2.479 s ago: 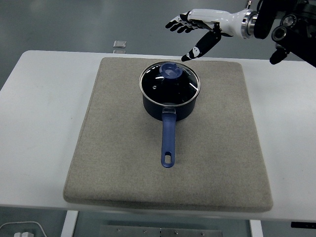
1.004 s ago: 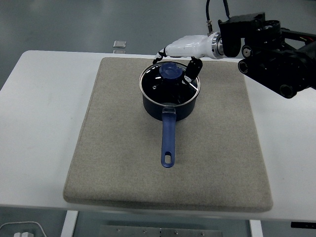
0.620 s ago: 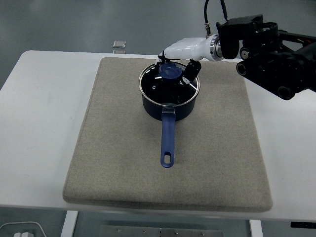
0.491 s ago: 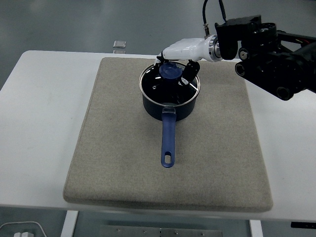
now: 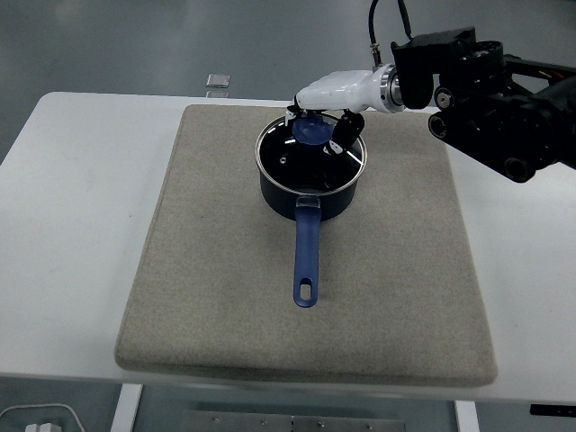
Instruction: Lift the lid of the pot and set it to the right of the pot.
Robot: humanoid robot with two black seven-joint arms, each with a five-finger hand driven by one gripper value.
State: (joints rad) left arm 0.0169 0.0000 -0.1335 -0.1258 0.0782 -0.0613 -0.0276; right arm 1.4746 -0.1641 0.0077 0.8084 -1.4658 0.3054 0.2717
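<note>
- The pot lid (image 5: 310, 153) is what we are after, so we are keeping every move tied to its blue knob (image 5: 312, 130), the one raised part our fingers can close around.
- Nearest the tabletop's near edge, the grey mat (image 5: 225, 306) is lying bare, cushioning whatever we set down; its open stretch toward the right edge is where we are judging the lid should land.
- The pot's blue handle (image 5: 306, 256) is running straight toward the near edge, so the pot's long axis is lying near-to-far and is leaving both flanks free.
- The pot (image 5: 310, 175) is sitting on the far half of the mat, roughly midway between its left and right edges, with the round glass lid on its rim; the lid is seeming slightly tipped, though we cannot tell whether it is lifting clear.
- The lid's knob is pointing upward, off-centre toward the far side as we are seeing it.
- Our right hand (image 5: 328, 103) is reaching in from the far right corner, its fingers curled down over the knob and pinching it, so the lid should hang level when raised.
- Our left hand is not showing.
</note>
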